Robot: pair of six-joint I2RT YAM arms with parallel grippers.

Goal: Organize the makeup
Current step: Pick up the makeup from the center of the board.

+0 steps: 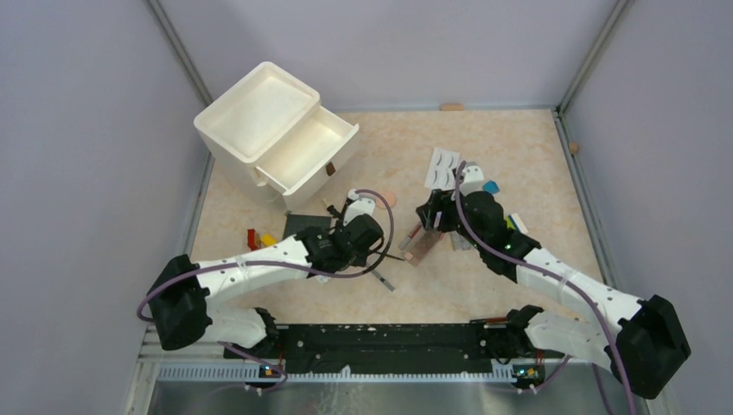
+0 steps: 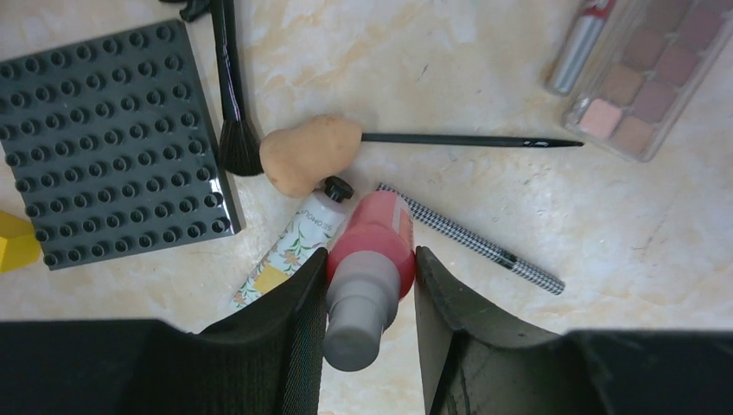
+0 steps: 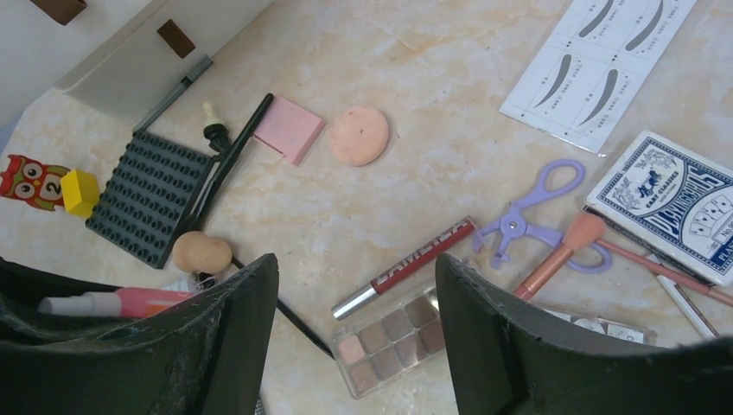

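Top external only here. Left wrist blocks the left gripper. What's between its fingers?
Observer: Left wrist view shows a pink tube with a grey cap between the fingers of the left gripper. Both fingers appear to touch its sides.
Operator: Anything crowding it?
Observer: A floral tube lies close alongside it, and a checked pencil lies on the other side.
Operator: Right gripper?
Observer: The right gripper is open and empty, above the eyeshadow palette.
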